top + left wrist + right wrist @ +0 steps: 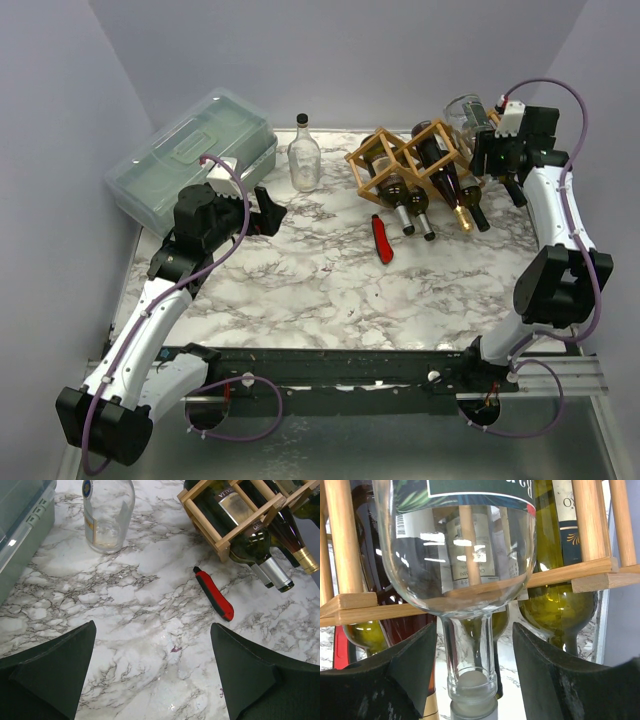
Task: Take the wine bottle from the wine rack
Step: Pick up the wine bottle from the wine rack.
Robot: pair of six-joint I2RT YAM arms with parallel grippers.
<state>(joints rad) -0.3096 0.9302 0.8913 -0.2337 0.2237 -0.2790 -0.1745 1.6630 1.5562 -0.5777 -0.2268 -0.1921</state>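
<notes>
Jaws of the right gripper (pixel 474 630) stand apart either side of the neck of the clear glass wine bottle (pixel 455 550), not clamped. That bottle lies at the right end of the light-brown wooden lattice wine rack (pixel 350 607). The left gripper (pixel 152 626) hangs spread above the white marbled table (pixel 140 595)

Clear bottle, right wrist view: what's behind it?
Behind the clear bottle: the wine rack, a green bottle at image right, a dark bottle at image left. A labelled bottle shows through the glass, distorted; anything past these is covered.
</notes>
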